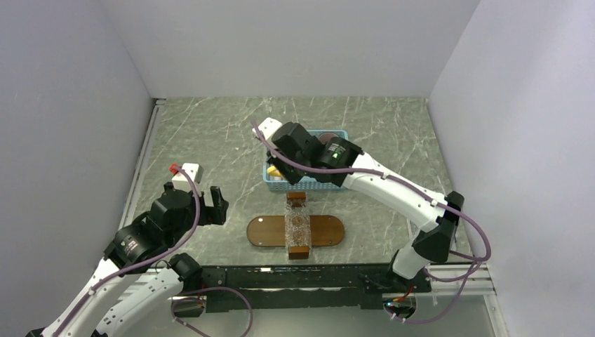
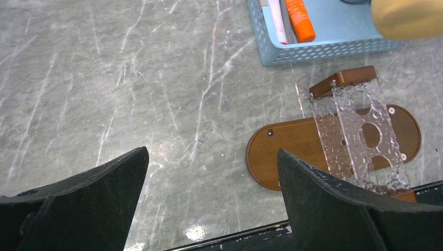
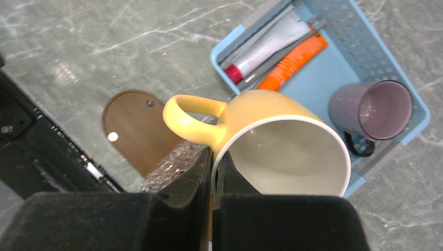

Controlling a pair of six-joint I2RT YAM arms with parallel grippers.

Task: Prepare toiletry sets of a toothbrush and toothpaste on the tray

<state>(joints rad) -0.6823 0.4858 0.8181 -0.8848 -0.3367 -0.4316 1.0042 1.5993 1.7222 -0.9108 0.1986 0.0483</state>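
The dark-brown tray (image 1: 266,232) lies near the table's front edge, with a clear plastic box (image 1: 297,225) across its middle. It also shows in the left wrist view (image 2: 282,151) and the right wrist view (image 3: 133,128). The pale-blue toothbrush (image 3: 252,79) lies in the light-blue basket (image 3: 360,47) between a white red-capped tube (image 3: 266,49) and an orange tube (image 3: 292,61). My right gripper (image 3: 213,157) is shut on the rim of a yellow mug (image 3: 282,151), held above the basket's near side. My left gripper (image 2: 211,157) is open and empty, left of the tray.
A purple mug (image 3: 373,110) lies in the basket (image 1: 302,184), which stands just behind the tray. The yellow mug shows at the top right of the left wrist view (image 2: 407,18). White walls close in the table on three sides.
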